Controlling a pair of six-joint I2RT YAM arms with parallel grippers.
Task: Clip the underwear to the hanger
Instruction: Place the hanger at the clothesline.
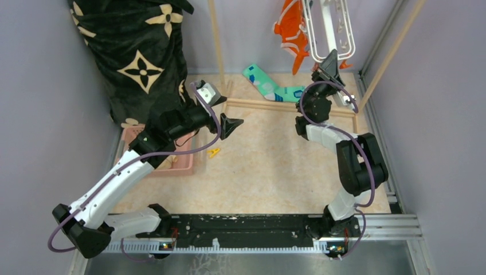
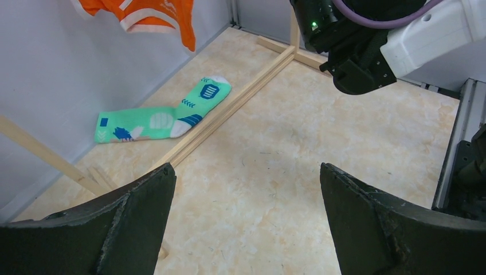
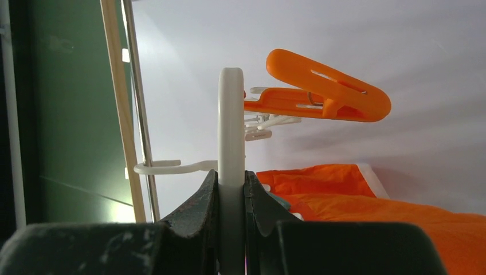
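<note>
Your right gripper (image 3: pixel 231 184) is pinched narrow on the hanger (image 1: pixel 328 23). In the wrist view its dark, scuffed fingers press flat against both sides of a smooth white plastic bar of the frame, which stands upright between them. A glossy orange clothespin (image 3: pixel 321 94) juts out to the right of that bar, lying roughly level, with its wire spring showing.

The underwear (image 1: pixel 291 28) hangs high at the back wall, just beside the left side of the white frame and well clear of the table (image 2: pixel 275 172). It is a bright orange knit with white piping, bunched into soft folds. You cannot tell from these views whether a pin grips it.

Your left gripper (image 2: pixel 246 175) stands wide open over the table's pale, marble-patterned surface. Its two matte black, wedge-shaped fingers are far apart with only bare tabletop between them.

Ahead of it, a teal sock (image 2: pixel 160 117) printed with white and blue shapes lies flat against the far side of a pale wooden rail (image 2: pixel 229 112), which runs along the tabletop.

From above, a small yellow clothespin (image 1: pixel 214 152) lies on the table near the left arm. Next to it is the corner of a pink slatted basket (image 1: pixel 184 162). A black cloth (image 1: pixel 137 51) with cream flower motifs is draped at the back left.
</note>
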